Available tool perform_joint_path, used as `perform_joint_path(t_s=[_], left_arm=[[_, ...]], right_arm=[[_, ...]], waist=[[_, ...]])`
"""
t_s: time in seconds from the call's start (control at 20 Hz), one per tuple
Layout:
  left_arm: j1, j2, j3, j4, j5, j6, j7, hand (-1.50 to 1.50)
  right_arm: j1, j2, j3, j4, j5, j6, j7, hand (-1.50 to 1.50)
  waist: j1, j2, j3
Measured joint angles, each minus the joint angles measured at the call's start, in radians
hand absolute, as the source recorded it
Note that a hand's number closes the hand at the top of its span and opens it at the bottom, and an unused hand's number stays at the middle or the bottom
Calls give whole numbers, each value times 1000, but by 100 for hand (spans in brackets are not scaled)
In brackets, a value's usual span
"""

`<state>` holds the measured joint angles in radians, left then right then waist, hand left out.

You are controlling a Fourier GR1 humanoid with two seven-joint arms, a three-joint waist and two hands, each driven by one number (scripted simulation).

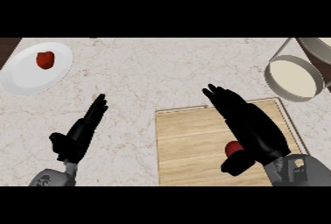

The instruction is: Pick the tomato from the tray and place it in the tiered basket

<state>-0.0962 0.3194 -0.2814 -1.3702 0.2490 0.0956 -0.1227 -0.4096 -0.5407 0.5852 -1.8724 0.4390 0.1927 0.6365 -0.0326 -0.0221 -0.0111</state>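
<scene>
Right hand (249,129) hovers over the wooden tray (194,144), fingers straight and apart, the tomato (231,148) just beside its thumb, not yet gripped. Nothing of the task looks done: pickup and transfer to the tiered basket (292,78), ahead and right of the hand, remain. Left hand (81,131) rests open on the pale marbled counter (149,65).

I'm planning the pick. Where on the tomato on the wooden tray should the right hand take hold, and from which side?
Probably across the tomato's round middle, coming from above. It lies low on the wooden tray, mostly hidden under the right hand, so only its left side shows. The thumb sits just below it and the straight fingers extend beyond it, so closing round its width from there looks simplest.
</scene>
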Motion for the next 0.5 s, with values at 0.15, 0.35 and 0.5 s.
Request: perform_joint_path(t_s=[0.15,0.35,0.5], left_arm=[[-6,-8,-1,5,-4,5,2,0],[-15,-11,4,13,-3,-3,-2,0],[-26,-14,8,25,-6,-12,-7,0]], right_arm=[[-43,-58,39,-70,-15,167,144,-150],[-84,-63,69,-173,-100,316,310,-150],[-103,-61,66,-215,-168,355,376,-150]], waist=[[1,1,1],[7,6,3],[11,10,5]])
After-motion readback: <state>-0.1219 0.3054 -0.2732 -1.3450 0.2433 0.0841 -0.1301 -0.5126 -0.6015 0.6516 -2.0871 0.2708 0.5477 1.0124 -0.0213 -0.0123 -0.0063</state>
